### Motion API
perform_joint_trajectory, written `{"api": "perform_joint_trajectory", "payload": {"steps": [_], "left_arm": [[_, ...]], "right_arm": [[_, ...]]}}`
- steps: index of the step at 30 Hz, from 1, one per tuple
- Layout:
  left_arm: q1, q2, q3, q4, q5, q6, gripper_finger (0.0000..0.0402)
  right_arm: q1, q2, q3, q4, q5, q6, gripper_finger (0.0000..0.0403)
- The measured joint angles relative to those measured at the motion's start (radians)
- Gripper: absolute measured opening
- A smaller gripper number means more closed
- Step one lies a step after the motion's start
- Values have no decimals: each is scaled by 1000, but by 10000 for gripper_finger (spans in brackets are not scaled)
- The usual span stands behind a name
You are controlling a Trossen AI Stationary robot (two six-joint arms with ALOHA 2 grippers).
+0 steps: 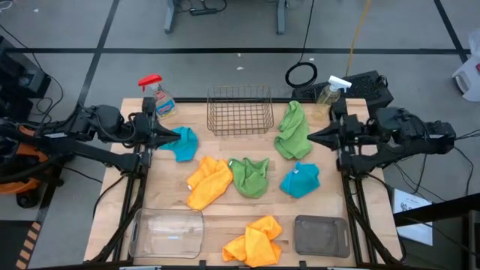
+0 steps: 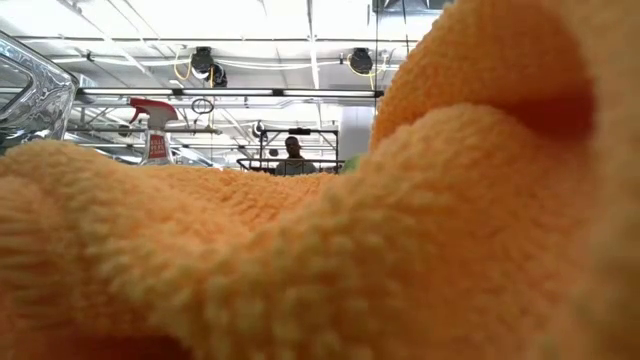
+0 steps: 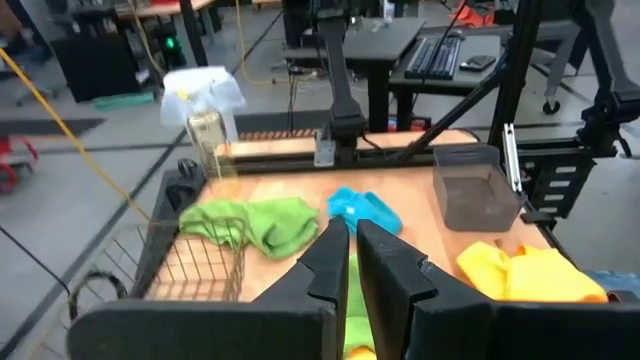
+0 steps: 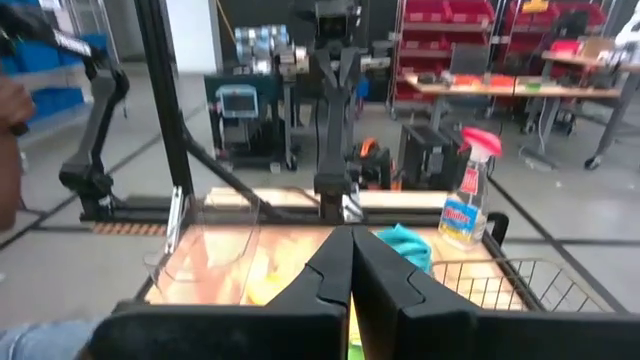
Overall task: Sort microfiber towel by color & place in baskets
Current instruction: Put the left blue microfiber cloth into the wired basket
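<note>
Six towels lie on the table: teal (image 1: 184, 144) at the left, yellow-orange (image 1: 208, 181), green (image 1: 250, 177), teal (image 1: 301, 181), green (image 1: 292, 131) at the right, and yellow-orange (image 1: 255, 241) at the front. The copper wire basket (image 1: 240, 111) stands at the back, the clear bin (image 1: 169, 232) front left, the dark grey bin (image 1: 321, 235) front right. All three hold no towel. My left gripper (image 1: 171, 137) is shut and empty, its tip high above the table. My right gripper (image 1: 313, 137) is shut and empty high above the table.
A red-topped spray bottle (image 1: 155, 95) stands back left and a white-topped one (image 1: 330, 91) back right. In the low view the front yellow-orange towel (image 2: 300, 250) fills the lower half and the right side. A person (image 2: 293, 150) is far behind the table.
</note>
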Motion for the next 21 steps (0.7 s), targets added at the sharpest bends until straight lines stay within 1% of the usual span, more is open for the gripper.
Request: {"api": "perform_joint_trajectory", "payload": {"steps": [8, 13, 18, 21], "left_arm": [[0, 38, -1, -106, 0, -61, 32], [0, 70, -1, -154, 0, -82, 32], [0, 105, -1, -190, 0, -88, 32], [0, 126, -1, -208, 0, -89, 32]], "right_arm": [[0, 132, 18, -62, -11, -34, 0], [0, 182, -17, -80, -9, -35, 0], [1, 215, -58, -77, -6, 24, 0], [1, 229, -98, -43, -6, 42, 0]]}}
